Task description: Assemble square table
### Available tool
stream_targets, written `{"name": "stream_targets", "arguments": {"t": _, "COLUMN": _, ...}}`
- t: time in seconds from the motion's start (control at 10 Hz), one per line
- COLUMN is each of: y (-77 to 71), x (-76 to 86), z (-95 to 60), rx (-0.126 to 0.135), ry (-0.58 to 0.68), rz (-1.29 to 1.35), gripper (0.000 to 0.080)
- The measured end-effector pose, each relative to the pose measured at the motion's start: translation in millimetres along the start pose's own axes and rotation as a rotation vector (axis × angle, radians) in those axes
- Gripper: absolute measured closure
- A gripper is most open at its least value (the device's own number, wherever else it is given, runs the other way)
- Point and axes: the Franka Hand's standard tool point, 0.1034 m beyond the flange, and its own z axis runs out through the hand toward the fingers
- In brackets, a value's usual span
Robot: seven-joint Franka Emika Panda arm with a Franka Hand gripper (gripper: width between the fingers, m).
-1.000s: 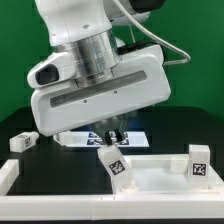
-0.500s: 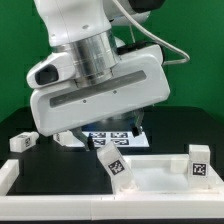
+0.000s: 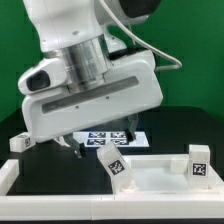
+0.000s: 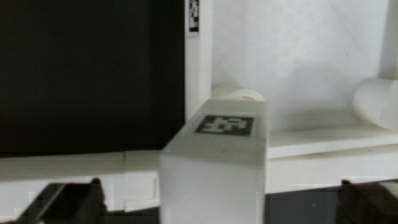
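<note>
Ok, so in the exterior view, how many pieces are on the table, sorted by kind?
legs: 4
table top: 1
marker board: 1
Total: 6

A marker board [image 3: 100,139] lies flat on the far part of the black counter [image 3: 185,125], before a green backdrop [image 3: 190,60]. A low white rail [image 3: 9,178] edges the near left.
</note>
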Motion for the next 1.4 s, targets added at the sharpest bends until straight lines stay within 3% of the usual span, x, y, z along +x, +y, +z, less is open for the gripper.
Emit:
{"name": "stream_targets", "arguments": {"t": 0.3, "y": -9.3, "x": -2.9, "z": 9.3, "rx": -0.006, "ry": -0.005, "rz": 0.006, "gripper": 0.0150}}
{"name": "stream_targets", "arguments": {"t": 0.5, "y": -8.9, "x": -3.2, "z": 9.7, "rx": -0.006, "ry": -0.005, "rz": 0.007, "gripper": 0.0390}}
{"name": "stream_targets", "arguments": {"t": 0.6, "y": -9.1, "x": -3.3, "z": 9.9, "rx": -0.005, "ry": -0.006, "rz": 0.007, "gripper": 0.0390}}
{"name": "stream_targets", "arguments": {"t": 0.7, "y": -9.1, "x": -3.3, "z": 9.9, "rx": -0.005, "ry": -0.006, "rz": 0.007, "gripper": 0.0513}}
{"name": "stream_targets", "arguments": {"t": 1.4, "y": -9.2, "x": -3.3, "z": 9.9, "rx": -0.005, "ry": -0.006, "rz": 0.006, "gripper": 0.0512}}
